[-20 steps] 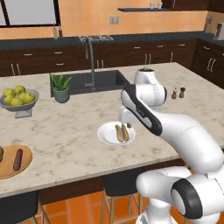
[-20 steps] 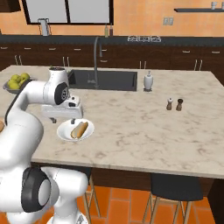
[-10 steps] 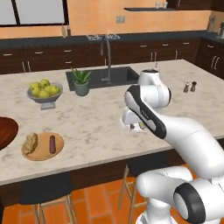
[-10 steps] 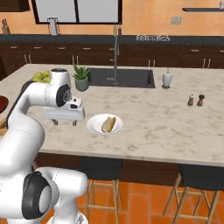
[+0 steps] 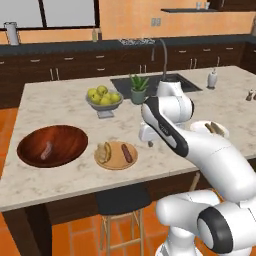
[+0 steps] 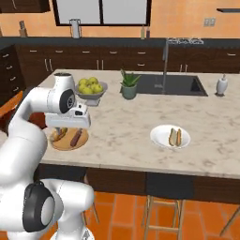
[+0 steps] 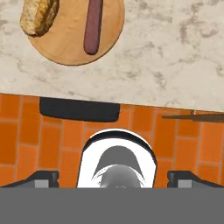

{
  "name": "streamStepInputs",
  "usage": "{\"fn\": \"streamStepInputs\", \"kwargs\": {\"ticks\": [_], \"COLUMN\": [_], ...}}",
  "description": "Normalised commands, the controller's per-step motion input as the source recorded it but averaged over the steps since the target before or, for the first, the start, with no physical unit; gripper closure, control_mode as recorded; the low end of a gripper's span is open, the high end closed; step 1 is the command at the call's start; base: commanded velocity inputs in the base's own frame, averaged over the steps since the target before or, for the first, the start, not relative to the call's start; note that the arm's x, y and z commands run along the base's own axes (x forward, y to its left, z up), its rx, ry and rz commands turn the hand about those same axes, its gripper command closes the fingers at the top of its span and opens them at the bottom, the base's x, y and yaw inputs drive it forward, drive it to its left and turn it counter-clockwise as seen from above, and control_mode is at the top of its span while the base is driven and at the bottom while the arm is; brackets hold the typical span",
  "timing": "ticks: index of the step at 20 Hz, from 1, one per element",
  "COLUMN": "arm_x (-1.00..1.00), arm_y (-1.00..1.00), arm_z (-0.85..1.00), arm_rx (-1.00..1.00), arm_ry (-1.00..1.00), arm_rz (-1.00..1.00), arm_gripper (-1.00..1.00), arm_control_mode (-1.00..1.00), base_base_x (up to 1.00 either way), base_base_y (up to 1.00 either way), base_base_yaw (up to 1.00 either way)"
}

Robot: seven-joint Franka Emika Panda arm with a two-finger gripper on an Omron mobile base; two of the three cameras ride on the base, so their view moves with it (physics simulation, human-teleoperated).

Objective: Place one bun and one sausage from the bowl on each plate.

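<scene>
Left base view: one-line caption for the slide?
Wooden plate and white plate each hold bun and sausage; one sausage remains in bowl.

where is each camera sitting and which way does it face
Left base view: behind the arm on its left, facing forward and down over the counter at the bowl, tan plate and white plate; arm at right.
Right base view: behind on its right, same counter; arm at left, partly hiding the tan plate.
Hand view: on the hand, looking down at the tan plate's bun and sausage, counter edge and orange floor; open fingertips at the bottom.
Shared: all three show the tan plate.
</scene>
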Motion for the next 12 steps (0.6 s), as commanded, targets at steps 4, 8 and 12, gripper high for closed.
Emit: {"fn": "streamStepInputs", "kwargs": {"ticks": [4, 8, 12], "arm_x": [0.00, 0.00, 0.00], "arm_y": [0.00, 0.00, 0.00], "arm_z": [0.00, 0.00, 0.00], "arm_rx": [0.00, 0.00, 0.00], "arm_ry": [0.00, 0.00, 0.00], "arm_rz": [0.00, 0.00, 0.00], "arm_gripper": [-1.00, -1.00, -1.00], "arm_control_mode": [1.00, 1.00, 1.00], "base_base_x": [0.00, 0.14, 0.31], "base_base_y": [1.00, 0.86, 0.57], "base_base_yaw": [0.00, 0.00, 0.00]}}
